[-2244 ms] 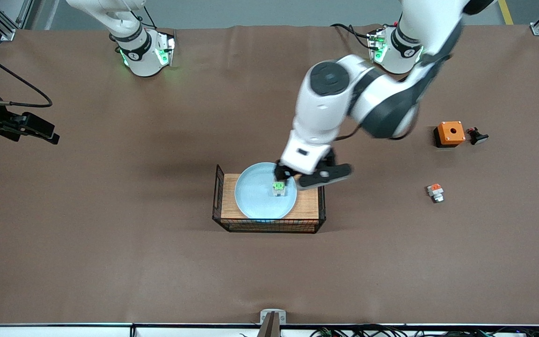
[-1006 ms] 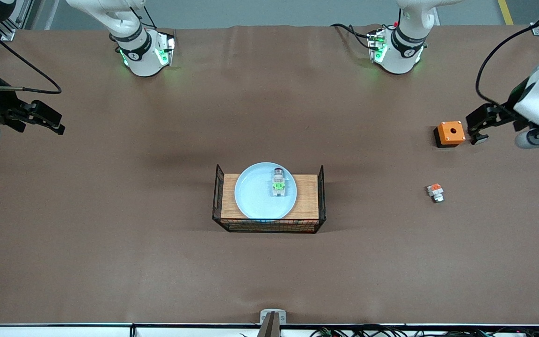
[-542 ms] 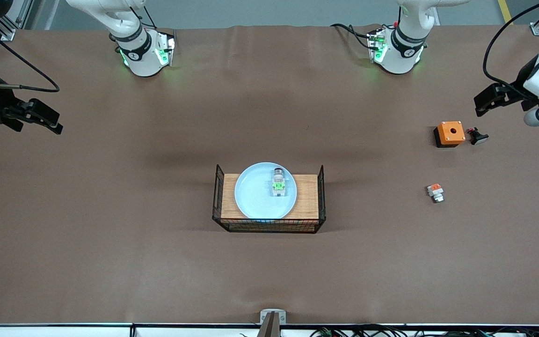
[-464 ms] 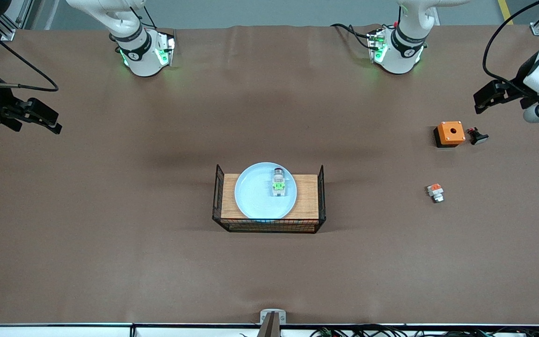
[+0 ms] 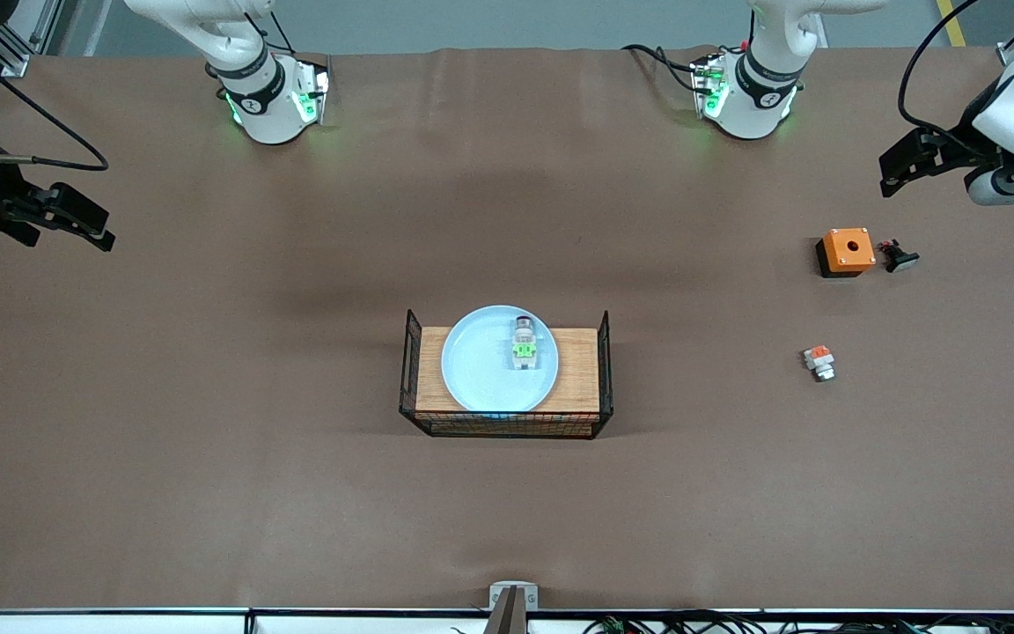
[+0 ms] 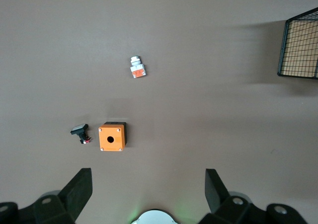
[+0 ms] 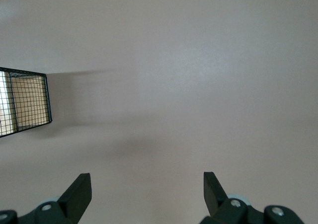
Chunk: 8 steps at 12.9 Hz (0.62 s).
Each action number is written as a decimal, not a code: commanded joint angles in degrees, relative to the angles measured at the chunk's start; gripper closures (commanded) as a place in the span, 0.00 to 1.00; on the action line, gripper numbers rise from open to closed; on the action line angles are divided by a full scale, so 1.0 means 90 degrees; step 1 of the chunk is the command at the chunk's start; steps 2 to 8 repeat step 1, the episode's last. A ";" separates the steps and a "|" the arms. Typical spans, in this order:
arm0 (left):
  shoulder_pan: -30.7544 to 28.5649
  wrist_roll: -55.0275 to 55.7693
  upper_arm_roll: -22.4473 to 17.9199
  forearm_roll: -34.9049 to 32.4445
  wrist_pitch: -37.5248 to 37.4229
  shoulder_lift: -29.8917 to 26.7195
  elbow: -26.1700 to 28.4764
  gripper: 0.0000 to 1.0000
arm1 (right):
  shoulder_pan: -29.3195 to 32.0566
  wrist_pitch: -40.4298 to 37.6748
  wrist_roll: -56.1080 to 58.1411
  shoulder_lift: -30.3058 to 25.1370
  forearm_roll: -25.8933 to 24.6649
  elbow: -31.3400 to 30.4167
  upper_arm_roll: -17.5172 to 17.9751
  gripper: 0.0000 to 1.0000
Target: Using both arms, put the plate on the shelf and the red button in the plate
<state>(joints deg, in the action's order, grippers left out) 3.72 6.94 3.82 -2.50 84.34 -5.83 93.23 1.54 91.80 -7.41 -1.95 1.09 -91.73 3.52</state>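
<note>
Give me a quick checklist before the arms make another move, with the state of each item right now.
1. The plate sits on the board inside the wire basket: ok.
2. The red button lies on the plate: ok.
3. The left gripper is open, empty, over the table at the left arm's end: ok.
4. The right gripper is open, empty, over the table at the right arm's end: ok.
5. The orange box and the orange-tabbed module lie apart from the basket: ok.
6. The red button is upright: cannot tell.
</note>
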 commanded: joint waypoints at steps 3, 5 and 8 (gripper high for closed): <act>0.0065 -0.0097 -0.0054 0.0131 0.0072 -0.0006 0.0003 0.00 | 0.0044 -0.0082 0.0062 0.0012 -0.0102 0.0065 0.0049 0.01; 0.0065 -0.0097 -0.0054 0.0131 0.0072 -0.0006 0.0003 0.00 | 0.0044 -0.0082 0.0062 0.0012 -0.0102 0.0065 0.0049 0.01; 0.0065 -0.0097 -0.0054 0.0131 0.0072 -0.0006 0.0003 0.00 | 0.0044 -0.0082 0.0062 0.0012 -0.0102 0.0065 0.0049 0.01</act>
